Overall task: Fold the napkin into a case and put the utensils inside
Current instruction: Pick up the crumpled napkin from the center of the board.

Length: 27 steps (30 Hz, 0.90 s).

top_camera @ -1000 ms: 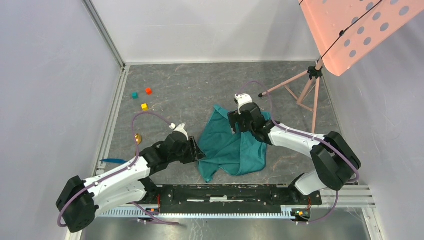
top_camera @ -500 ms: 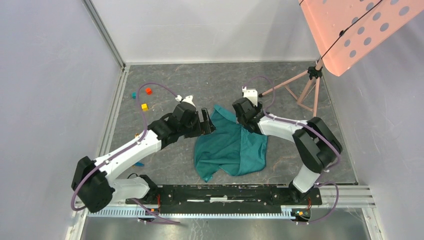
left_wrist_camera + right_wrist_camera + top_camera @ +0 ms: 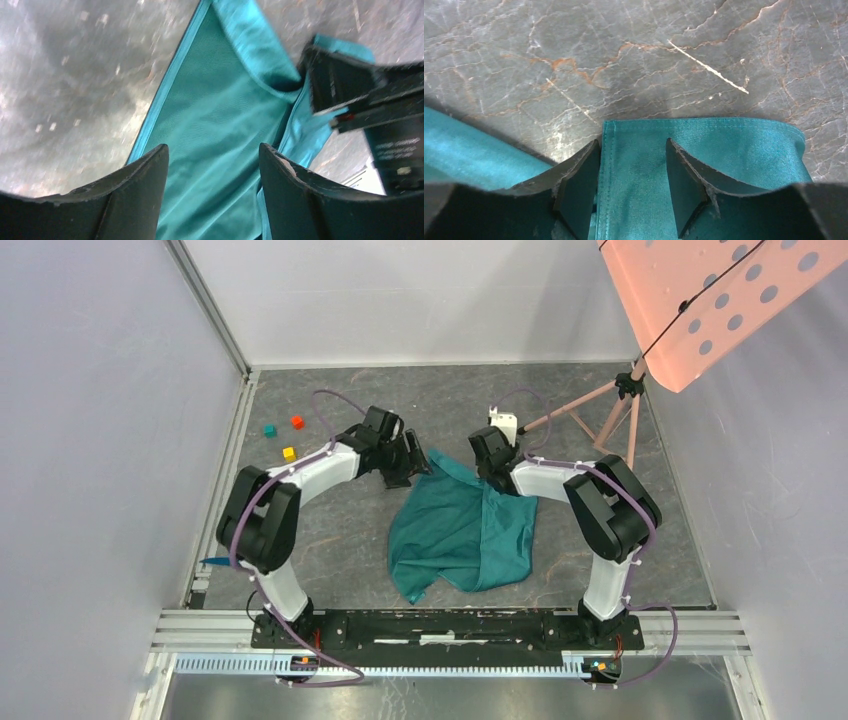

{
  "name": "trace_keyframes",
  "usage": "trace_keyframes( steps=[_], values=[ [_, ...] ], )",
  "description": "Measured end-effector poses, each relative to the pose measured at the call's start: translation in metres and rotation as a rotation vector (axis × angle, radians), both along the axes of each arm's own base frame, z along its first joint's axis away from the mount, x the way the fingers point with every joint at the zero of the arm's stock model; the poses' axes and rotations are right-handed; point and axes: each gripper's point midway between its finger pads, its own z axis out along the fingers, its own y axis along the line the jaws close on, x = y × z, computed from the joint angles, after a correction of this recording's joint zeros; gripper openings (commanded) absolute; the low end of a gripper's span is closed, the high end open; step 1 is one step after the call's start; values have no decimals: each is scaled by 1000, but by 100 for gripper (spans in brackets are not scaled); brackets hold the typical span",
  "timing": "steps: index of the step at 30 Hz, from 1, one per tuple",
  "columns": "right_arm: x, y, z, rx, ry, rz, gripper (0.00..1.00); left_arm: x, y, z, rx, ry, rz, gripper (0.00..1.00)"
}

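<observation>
Barely started tbh: the napkin [image 3: 460, 530] lay rumpled on the table [image 3: 340, 420] with no case folded, the blue utensil [image 3: 215, 561] sat way off left, and the left gripper [image 3: 412, 465] and right gripper [image 3: 490, 478] both hovered open-jawed over its far corners, apparently pinching nothing.

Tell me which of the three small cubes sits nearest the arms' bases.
The small yellow cube. The small red cube and small teal cube both lie farther back.

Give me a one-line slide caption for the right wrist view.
Right gripper, jaws open, poised over a hemmed corner of the teal napkin on the marbled grey table.
</observation>
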Motion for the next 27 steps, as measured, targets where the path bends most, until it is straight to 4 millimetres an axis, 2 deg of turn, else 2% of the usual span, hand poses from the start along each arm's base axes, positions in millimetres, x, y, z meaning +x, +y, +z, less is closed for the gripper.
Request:
trace_keyframes(
  steps=[5, 11, 14, 18, 20, 23, 27],
  values=[
    [2, -1, -6, 28, -10, 7, 35, 40, -15, 2, 19, -18, 22, 66],
    [3, 7, -6, 46, -27, 43, 18, 89, -31, 2, 46, -32, 72, 57],
    [4, 9, -6, 53, -34, 58, 9, 97, -39, -13, 61, -5, 80, 58],
    [4, 12, -6, 57, -35, 79, 0, 89, -38, -44, 116, 64, 93, 62],
    [4, 13, -6, 55, -37, 89, 0, 91, -39, -42, 116, 62, 103, 54],
    [4, 13, -6, 48, -37, 104, 0, 99, -42, -43, 119, 55, 107, 24],
    [4, 14, -4, 29, -35, 140, 0, 108, -41, -51, 126, 60, 114, 3]
  ],
)
